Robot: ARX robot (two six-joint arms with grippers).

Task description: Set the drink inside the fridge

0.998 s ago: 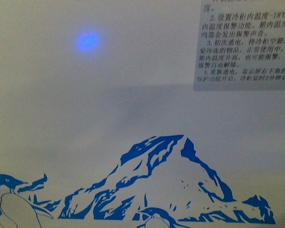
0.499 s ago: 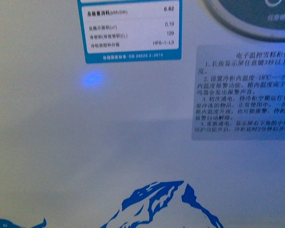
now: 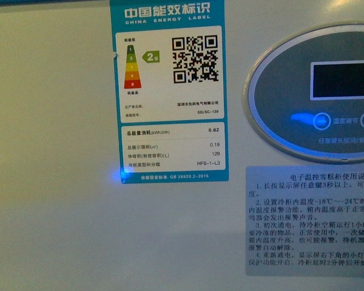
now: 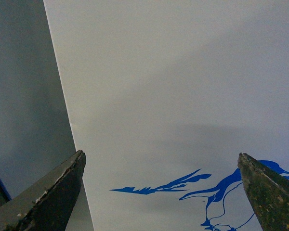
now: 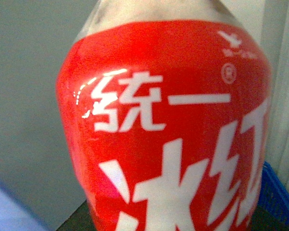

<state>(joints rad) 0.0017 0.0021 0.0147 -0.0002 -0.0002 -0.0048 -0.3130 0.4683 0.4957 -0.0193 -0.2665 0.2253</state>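
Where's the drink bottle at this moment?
The bottle fills the right wrist view, close to the camera, with a blue basket behind it; the front view shows only the fridge front.

Close on the ARX robot's left gripper [image 4: 160,154]: two dark grey, wedge-shaped fingers [image 4: 50,195] taper to narrow, blunt tips, their flat faces matte and worn, one chipped pale along its inner edge and scuffed near the tip, the other mottled with small yellowish-brown specks across its surface.
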